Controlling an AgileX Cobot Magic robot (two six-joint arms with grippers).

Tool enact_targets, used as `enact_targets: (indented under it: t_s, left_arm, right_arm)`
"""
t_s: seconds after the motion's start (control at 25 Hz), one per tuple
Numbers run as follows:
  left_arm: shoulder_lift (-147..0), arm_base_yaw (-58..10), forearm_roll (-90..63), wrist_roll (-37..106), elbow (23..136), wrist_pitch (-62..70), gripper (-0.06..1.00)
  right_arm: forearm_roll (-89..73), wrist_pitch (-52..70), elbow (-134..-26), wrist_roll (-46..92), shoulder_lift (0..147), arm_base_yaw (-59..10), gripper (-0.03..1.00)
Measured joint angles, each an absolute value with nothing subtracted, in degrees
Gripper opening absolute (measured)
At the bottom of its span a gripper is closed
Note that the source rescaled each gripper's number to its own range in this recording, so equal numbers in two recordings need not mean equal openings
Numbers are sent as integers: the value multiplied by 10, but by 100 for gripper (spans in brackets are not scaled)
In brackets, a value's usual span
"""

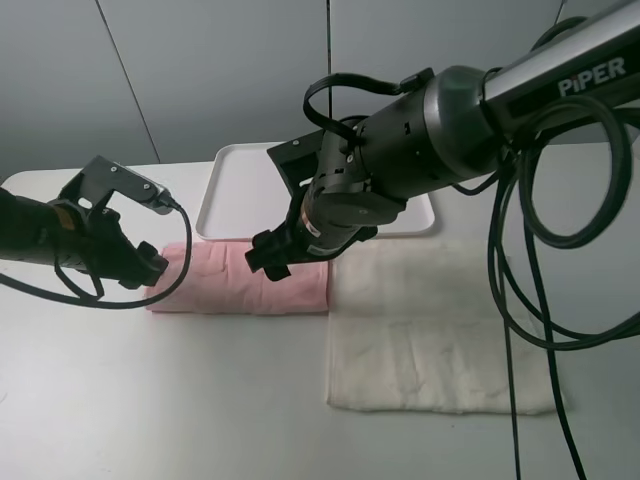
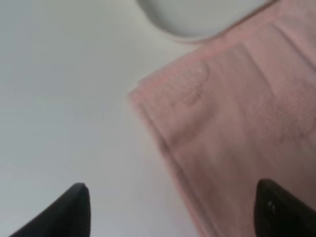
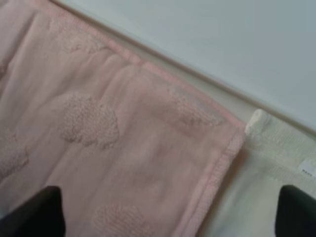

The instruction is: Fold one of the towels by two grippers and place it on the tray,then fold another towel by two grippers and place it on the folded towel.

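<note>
Pink towel [image 1: 240, 280]: folded strip, flat on worktop [image 1: 150, 400], edge against cream towel [image 1: 440, 340].
Left tool [image 2: 173, 212]: released, over its end.
Right tool [image 3: 170, 215]: released.
Both wrist views: embossed tufts.

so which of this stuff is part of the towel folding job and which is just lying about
In the job: pink towel, cream towel, white tray, left pincer, right pincer.
Just there: the table, the grey wall behind.

Dark glossy arms [image 1: 450, 120], looping black cables [image 1: 494, 260] — white PiPER lettering [image 1: 592, 78], black left-wrist bracket [image 1: 125, 180].
</note>
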State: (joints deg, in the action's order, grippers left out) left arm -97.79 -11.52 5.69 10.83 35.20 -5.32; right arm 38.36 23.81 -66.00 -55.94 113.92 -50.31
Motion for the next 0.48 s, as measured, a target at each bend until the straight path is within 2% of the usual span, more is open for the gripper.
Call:
enact_targets:
  t_s: [0.08,0.2,0.48]
  left_arm:
    - [-978,-103,37,108,361,-43,88]
    - [-986,-98,6,107,392,-4,87]
    - [-1079,-98,-42,101,532,203,87]
  right_arm:
    - [385,248,-660,-563,1139,-503,99]
    - [383,262,-660,-564,1139,-503,100]
    - [276,270,-660,-464,1139,-488,100]
